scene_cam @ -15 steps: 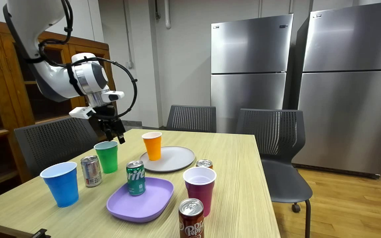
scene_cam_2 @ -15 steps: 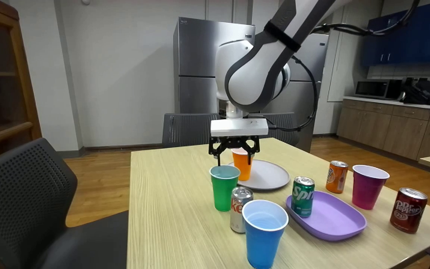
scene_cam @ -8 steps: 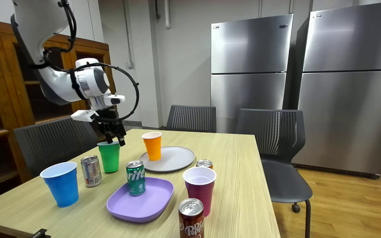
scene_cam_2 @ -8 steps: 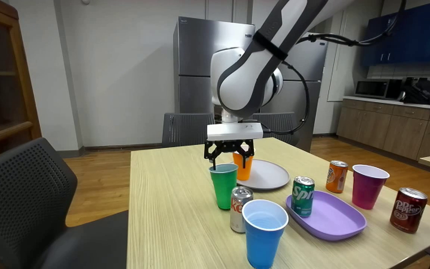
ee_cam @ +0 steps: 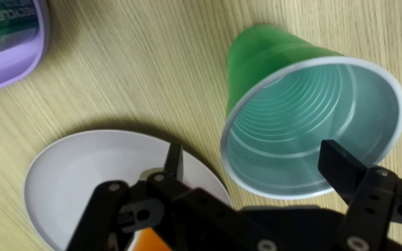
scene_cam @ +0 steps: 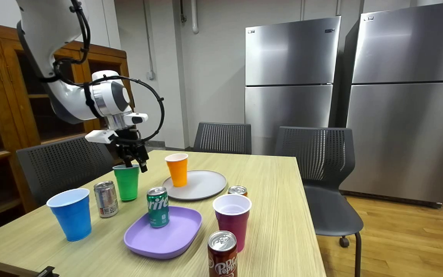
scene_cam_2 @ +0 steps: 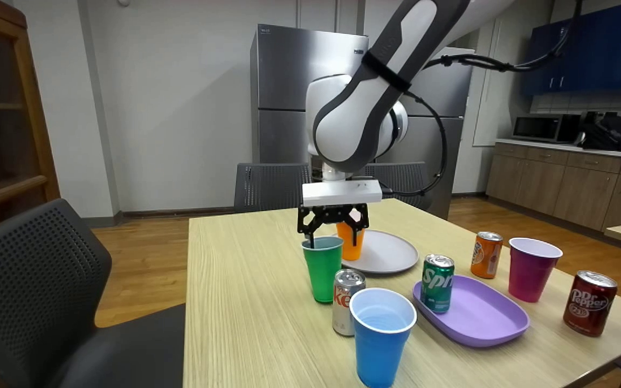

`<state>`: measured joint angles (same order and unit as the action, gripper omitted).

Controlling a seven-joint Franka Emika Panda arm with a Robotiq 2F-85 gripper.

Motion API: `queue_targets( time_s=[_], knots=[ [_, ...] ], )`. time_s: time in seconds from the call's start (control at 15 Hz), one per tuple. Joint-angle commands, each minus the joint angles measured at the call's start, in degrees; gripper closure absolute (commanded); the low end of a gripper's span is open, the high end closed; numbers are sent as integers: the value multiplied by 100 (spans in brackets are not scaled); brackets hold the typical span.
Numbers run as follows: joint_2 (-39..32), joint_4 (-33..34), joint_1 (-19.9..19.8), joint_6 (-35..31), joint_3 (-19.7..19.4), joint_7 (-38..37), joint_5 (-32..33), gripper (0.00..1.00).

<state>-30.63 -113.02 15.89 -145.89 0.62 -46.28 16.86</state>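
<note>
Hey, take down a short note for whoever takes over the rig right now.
Gripper: open, holding nothing; one finger at the mouth of the green cup, the other outside it.
Things: green cup upright on the table; silver can beside it; orange cup on the gray plate.
Done: gripper lined up across the green cup's rim.
Left: green cup not yet gripped or lifted.

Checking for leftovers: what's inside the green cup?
No contents visible in the green cup, just ribbed inner wall. In the wrist view one finger of the hand covers part of it; the bottom can't be made out.
</note>
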Motion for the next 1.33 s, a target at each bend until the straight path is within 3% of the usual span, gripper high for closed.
queue_targets(
  time_s=[0.0, 0.6, 1.27],
  knots=[
    [-41, 98, 160, 197, -119, 151, -137, 28],
    [6, -17, 236, 185, -149, 125, -205, 97],
    [753, -501, 218, -117, -188, 45, -121, 99]
  ],
)
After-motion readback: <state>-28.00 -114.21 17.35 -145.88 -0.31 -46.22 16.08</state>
